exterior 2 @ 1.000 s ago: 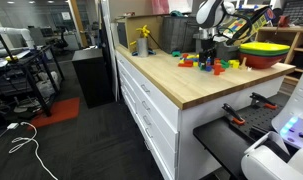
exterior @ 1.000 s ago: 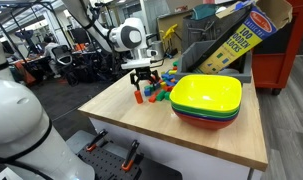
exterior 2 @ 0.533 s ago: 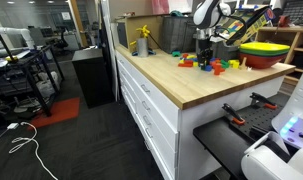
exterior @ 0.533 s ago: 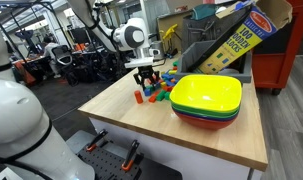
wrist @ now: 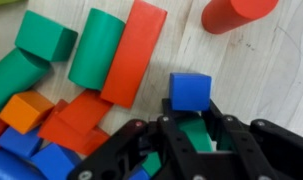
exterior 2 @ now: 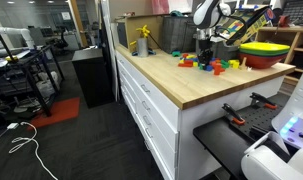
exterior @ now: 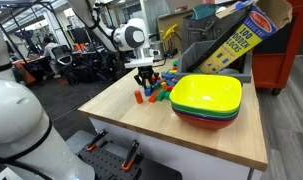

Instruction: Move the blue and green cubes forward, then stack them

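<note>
Tool (wrist: 196, 122) clamped on blue cube | cube (wrist: 189, 90) held between its tips

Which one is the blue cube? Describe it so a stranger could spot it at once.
On the wooden table, beside the yellow bowl, lies a heap of blocks. In the wrist view the blue cube is held between the gripper tips, right of the long red block. It is the only blue block outside the heap.
</note>
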Available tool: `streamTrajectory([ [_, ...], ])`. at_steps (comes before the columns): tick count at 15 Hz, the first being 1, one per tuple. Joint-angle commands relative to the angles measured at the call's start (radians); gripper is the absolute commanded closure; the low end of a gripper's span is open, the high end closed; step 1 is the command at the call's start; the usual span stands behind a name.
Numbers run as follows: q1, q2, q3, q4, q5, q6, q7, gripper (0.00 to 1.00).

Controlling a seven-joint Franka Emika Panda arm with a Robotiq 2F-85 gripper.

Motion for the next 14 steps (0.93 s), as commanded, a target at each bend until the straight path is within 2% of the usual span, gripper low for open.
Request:
streamTrajectory([
  [1,-0.011,-0.019,0.010,-0.007,0.015,-0.028,-0.012,0.91],
  [6,0.000,-0.057,0.019,-0.042,0.043,-0.036,0.034,0.91],
  [14,0.041,-0.108,0.054,-0.075,0.121,-0.042,0.202,0.91],
])
